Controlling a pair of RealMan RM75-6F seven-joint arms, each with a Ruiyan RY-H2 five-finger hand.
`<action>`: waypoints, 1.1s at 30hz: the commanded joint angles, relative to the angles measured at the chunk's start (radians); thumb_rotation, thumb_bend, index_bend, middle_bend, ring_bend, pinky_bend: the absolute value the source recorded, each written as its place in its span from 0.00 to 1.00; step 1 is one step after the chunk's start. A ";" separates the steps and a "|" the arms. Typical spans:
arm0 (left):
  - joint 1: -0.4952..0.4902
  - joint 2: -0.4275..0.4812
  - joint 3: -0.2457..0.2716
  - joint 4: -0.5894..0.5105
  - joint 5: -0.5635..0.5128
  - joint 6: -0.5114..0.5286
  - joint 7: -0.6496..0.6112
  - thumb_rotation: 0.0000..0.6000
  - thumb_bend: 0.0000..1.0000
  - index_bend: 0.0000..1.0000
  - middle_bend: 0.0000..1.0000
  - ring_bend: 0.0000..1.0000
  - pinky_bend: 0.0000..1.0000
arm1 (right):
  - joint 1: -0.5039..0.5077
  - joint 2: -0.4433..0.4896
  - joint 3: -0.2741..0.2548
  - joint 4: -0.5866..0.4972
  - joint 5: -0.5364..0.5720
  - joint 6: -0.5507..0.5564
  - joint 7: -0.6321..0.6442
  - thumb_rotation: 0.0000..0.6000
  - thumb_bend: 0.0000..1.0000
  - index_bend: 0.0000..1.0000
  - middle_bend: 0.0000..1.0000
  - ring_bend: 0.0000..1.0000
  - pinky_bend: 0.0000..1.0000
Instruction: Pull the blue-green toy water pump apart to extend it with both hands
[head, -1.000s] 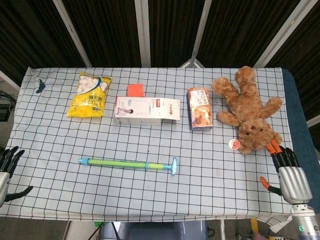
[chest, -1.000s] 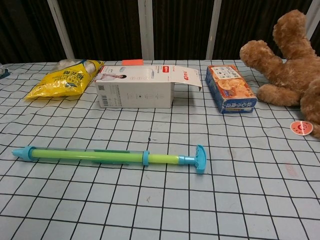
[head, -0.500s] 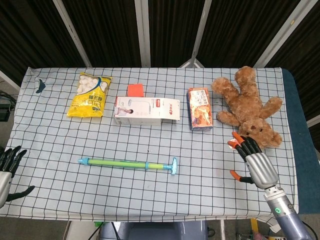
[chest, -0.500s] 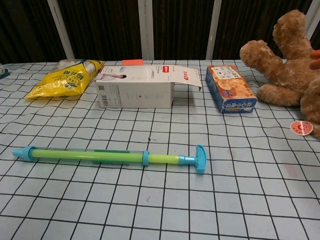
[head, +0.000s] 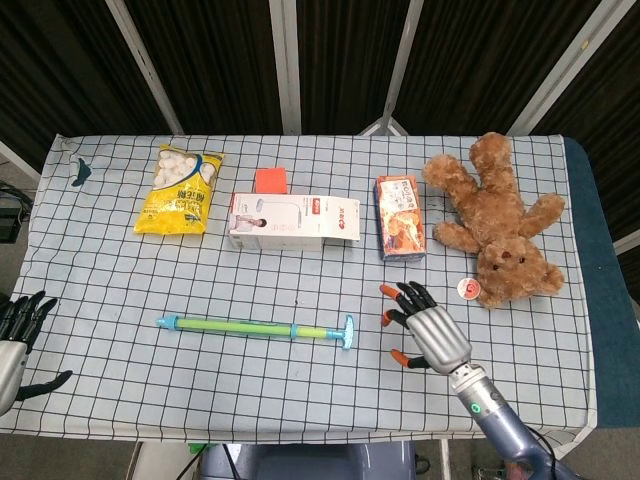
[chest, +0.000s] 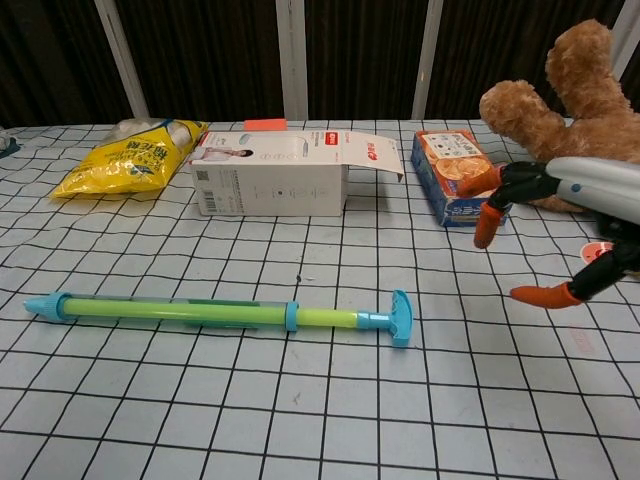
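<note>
— Under everything, what's the surface like?
— White cloth with a black grid over the table (head: 120, 290); dark panels with pale slanted bars stand behind it.
— Where's the pump (head: 256, 328)?
— Lying flat in front of the white box (head: 292, 221), its handle end toward the right hand (head: 432, 328).
— Any writing you can read?
— Red marks on the white box, yellow bag (head: 180, 188) left of it with dark characters, orange box (head: 400, 217) right of it; all too small to read.
— The hands?
— Right hand hangs just right of the pump's handle, orange-tipped fingers (chest: 487, 226) spread, empty. Left hand (head: 18, 340) is cut off by the frame edge, far left of the pump, fingers apart.
— The bear (head: 498, 222)?
— Beyond the right hand, partly cropped in the chest view.
</note>
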 joint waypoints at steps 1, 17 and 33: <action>-0.002 0.003 0.000 -0.002 -0.003 -0.005 -0.005 1.00 0.09 0.00 0.00 0.00 0.00 | 0.038 -0.085 0.013 0.015 0.064 -0.038 -0.086 1.00 0.30 0.42 0.15 0.00 0.00; -0.011 0.009 0.002 -0.004 -0.004 -0.019 -0.031 1.00 0.09 0.00 0.00 0.00 0.00 | 0.133 -0.317 0.076 0.130 0.267 -0.071 -0.255 1.00 0.30 0.43 0.15 0.00 0.00; -0.013 0.010 0.002 -0.007 -0.007 -0.021 -0.037 1.00 0.09 0.00 0.00 0.00 0.00 | 0.189 -0.439 0.097 0.232 0.381 -0.063 -0.313 1.00 0.30 0.47 0.16 0.00 0.00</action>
